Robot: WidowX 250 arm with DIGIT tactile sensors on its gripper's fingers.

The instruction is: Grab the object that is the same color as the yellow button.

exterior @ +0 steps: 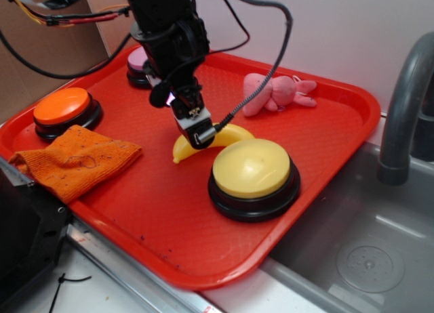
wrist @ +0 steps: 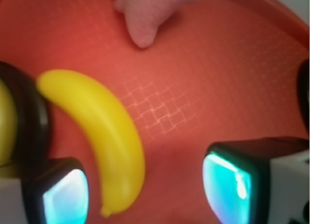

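A glossy yellow toy banana, the object (exterior: pixel 230 134), lies on the red tray (exterior: pixel 156 211) just behind the yellow button (exterior: pixel 251 167), a large dome on a black base. My gripper (exterior: pixel 196 133) is low over the banana's left half, open. In the wrist view the banana (wrist: pixel 106 132) curves down between my fingers, close to the left pad (wrist: pixel 65 200) and well apart from the right pad; my gripper (wrist: pixel 145 192) is not closed on it. The yellow button's rim (wrist: pixel 5 122) shows at the far left of that view, next to the banana's top end.
An orange button (exterior: pixel 62 106) and an orange cloth (exterior: pixel 78 160) sit at the tray's left. A pink-purple button (exterior: pixel 139 59) is behind my arm. A pink plush toy (exterior: pixel 278 93) lies at the back. A sink (exterior: pixel 366 245) and grey faucet (exterior: pixel 403 110) are to the right.
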